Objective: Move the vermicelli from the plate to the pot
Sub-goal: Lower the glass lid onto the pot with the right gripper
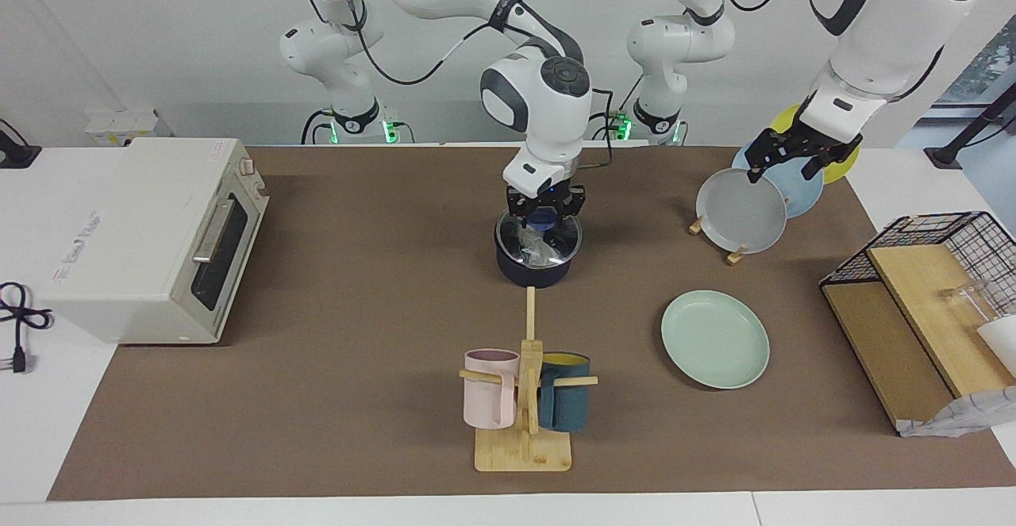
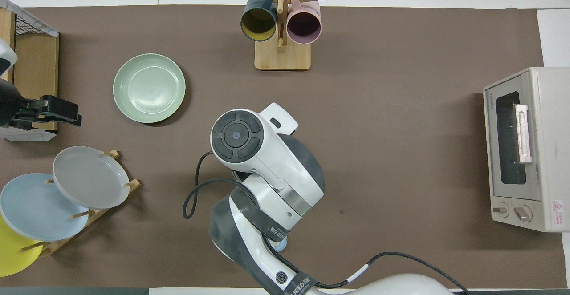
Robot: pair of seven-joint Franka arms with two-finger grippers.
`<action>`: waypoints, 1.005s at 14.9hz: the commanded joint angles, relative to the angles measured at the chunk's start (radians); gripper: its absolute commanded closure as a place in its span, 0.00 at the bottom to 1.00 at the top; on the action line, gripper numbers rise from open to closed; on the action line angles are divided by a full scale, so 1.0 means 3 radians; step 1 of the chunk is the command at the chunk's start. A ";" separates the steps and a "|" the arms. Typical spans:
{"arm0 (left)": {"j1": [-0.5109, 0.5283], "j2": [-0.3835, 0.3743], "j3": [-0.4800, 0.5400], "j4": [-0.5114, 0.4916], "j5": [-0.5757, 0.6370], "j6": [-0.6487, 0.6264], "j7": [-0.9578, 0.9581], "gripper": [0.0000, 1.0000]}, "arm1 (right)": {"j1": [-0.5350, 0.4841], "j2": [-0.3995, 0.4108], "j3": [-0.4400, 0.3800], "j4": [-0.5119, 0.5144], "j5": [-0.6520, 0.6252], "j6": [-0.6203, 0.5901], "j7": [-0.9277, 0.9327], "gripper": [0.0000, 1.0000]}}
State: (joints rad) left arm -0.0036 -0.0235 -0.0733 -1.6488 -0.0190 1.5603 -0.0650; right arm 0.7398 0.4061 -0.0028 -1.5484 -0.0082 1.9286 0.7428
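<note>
- Vermicelli (image 1: 538,250) lies in the pot (image 1: 533,270), under the glass lid (image 1: 516,234) my right gripper (image 1: 543,220) clamps by its knob.
- My left gripper (image 1: 782,163) waits, jaws apart, over the plate rack (image 1: 736,256); the plate (image 1: 715,339) lies bare.

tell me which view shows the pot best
The facing view: the pot sits mid-table with a glass lid on it, held by the shut right gripper. In the overhead view the right arm hides the pot completely.

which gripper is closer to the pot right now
Right. The right gripper is directly over the pot, shut on the knob of the glass lid on it. The left gripper waits, open, above the plate rack toward the left arm's end.
</note>
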 commanded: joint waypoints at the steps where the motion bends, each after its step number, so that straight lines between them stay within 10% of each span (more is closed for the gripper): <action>1: 0.0053 -0.0039 -0.0042 0.0010 0.0048 -0.0042 0.0007 0.00 | -0.0007 -0.0065 0.0009 -0.0105 -0.0049 0.0091 0.0060 0.50; 11: 0.0068 -0.0039 -0.0042 0.0010 0.0043 -0.0042 0.0007 0.00 | -0.0007 -0.0081 0.0009 -0.0151 -0.0049 0.0096 0.0065 0.43; 15: 0.0063 -0.0039 -0.0042 0.0010 0.0043 -0.0042 0.0007 0.00 | -0.0012 -0.0076 0.0009 -0.0126 -0.0044 0.0086 0.0081 0.00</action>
State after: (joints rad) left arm -0.0023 -0.0235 -0.0730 -1.6488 -0.0190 1.5603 -0.0650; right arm 0.7398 0.4041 -0.0045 -1.5619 -0.0088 1.9314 0.7431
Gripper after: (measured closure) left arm 0.000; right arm 0.242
